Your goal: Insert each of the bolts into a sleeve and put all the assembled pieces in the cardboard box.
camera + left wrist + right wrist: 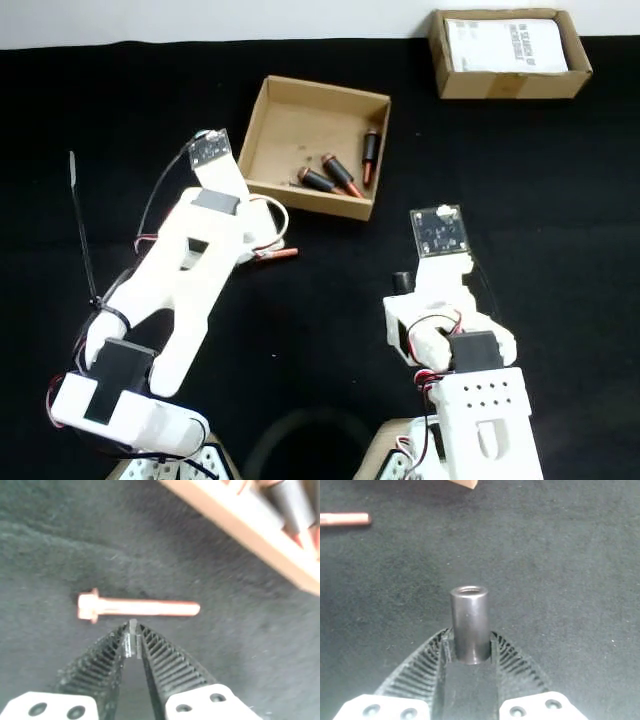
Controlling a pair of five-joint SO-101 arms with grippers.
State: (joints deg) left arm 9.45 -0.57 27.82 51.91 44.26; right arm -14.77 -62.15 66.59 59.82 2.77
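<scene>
three assembled pieces (341,173) lie in the cardboard box (290,125); one bolt (137,607) lies loose on the black table (330,330) near the box wall, so one insertion and one placement are judged left. the left gripper (131,632) has its jaws closed and empty just beside the bolt shank, while the right gripper (469,647) is clenched on the last sleeve (469,622), apart from the bolt. a second box (510,85) at the far edge holds a printed sheet (505,45)
</scene>
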